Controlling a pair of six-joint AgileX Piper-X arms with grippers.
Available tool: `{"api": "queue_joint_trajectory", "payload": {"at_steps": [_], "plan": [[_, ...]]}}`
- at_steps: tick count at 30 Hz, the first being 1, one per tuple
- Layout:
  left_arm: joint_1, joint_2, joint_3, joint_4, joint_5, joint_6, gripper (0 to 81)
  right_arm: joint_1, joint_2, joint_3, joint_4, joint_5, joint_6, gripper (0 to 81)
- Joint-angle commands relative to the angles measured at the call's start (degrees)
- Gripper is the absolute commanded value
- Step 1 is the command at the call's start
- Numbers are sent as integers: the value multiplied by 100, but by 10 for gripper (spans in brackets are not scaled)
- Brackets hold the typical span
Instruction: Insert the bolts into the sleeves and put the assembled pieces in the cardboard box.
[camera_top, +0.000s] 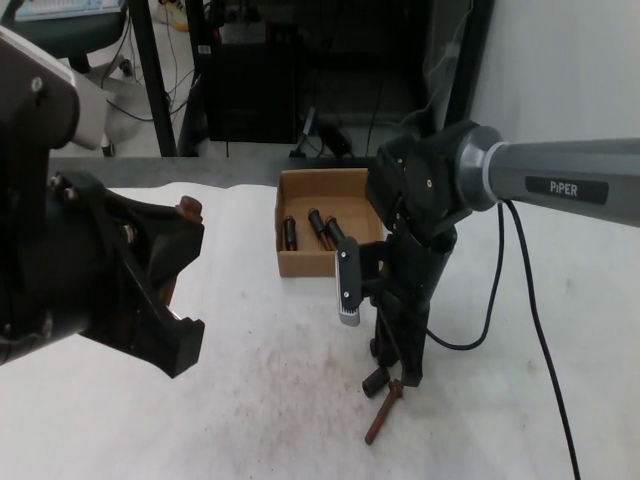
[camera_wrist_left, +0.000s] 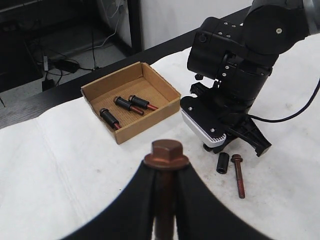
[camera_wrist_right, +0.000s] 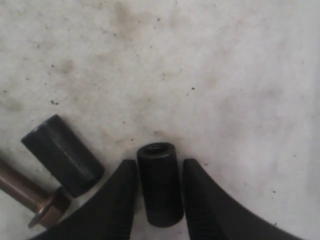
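Two arms work over a white cloth (camera_wrist_left: 60, 165) spread on the bench, with two bolts, two bare sleeves and three assembled pieces in sight.

The left gripper (camera_wrist_left: 165, 172) is raised above the near side of the cloth. Its fingers are closed on the shank of the first bolt (camera_wrist_left: 166, 151), which stands upright with its copper-coloured hex head just above the fingertips.

The right gripper (camera_wrist_right: 160, 165) points down at the cloth just in front of the cardboard box (camera_wrist_left: 150, 117). Its two fingers are drawn in against the sides of the first sleeve (camera_wrist_right: 160, 190), a short black tube whose open end faces up toward the wrist.

The second sleeve (camera_wrist_right: 62, 155) lies on its side on the cloth just beside that gripper. The second bolt (camera_wrist_left: 238, 176) lies flat next to it, its head close by the sleeve's end and its rusty shank pointing toward the near edge of the bench.

The box sits at the far side of the cloth, open at the top. Three assembled pieces lie on its floor: one (camera_wrist_left: 109, 118) apart from the others, and two (camera_wrist_left: 127, 105) (camera_wrist_left: 142, 103) close together, each a black sleeve with a bolt end showing.
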Motion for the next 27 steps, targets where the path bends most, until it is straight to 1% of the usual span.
{"api": "queue_joint_trajectory", "payload": {"at_steps": [1, 3, 4, 5, 7, 8, 11, 14, 17, 19, 20, 24, 25, 26, 27], "plan": [[21, -71, -11, -55, 1, 9, 2, -3, 82, -14, -256, -53, -35, 309], [21, -71, -11, -55, 1, 9, 2, -3, 82, -14, -357, -53, -5, 293], [21, -71, -11, -55, 1, 9, 2, -3, 82, -14, -388, -53, 43, 256], [21, -71, -11, -55, 1, 9, 2, -3, 82, -14, -385, -53, 119, 194], [21, -71, -11, -55, 1, 9, 2, -3, 82, -14, -372, -53, 353, 22], [21, -71, -11, -55, 1, 9, 2, -3, 82, -14, -373, -53, 560, 4], [21, -71, -11, -55, 1, 9, 2, -3, 67, -14, -332, -39, 915, 8], [21, -71, -11, -71, 1, 10, 2, -3, -76, -24, -287, -39, 1024, 8], [21, -114, -11, -261, 1, 10, 2, -3, -412, -52, -299, -201, 1500, 8], [21, -193, -11, -620, 1, 10, 2, -3, -748, -51, -342, -624, 1999, 8], [21, -241, -11, -879, 1, 10, 2, -3, -953, -51, -415, -899, 2392, 8], [21, -332, -11, -2113, 24, 10, 2, -101, -1755, -51, -778, -2478, 3961, 8], [21, -332, -11, -2410, 132, 10, 2, -116, -1916, -51, -825, -2847, 4206, 8], [21, -283, -1, -2780, 360, 10, 2, -132, -2145, -32, -899, -3195, 4519, 8], [21, -228, -4, -3147, 624, 10, 2, -131, -2291, -7, -945, -3499, 4652, 8]]}}
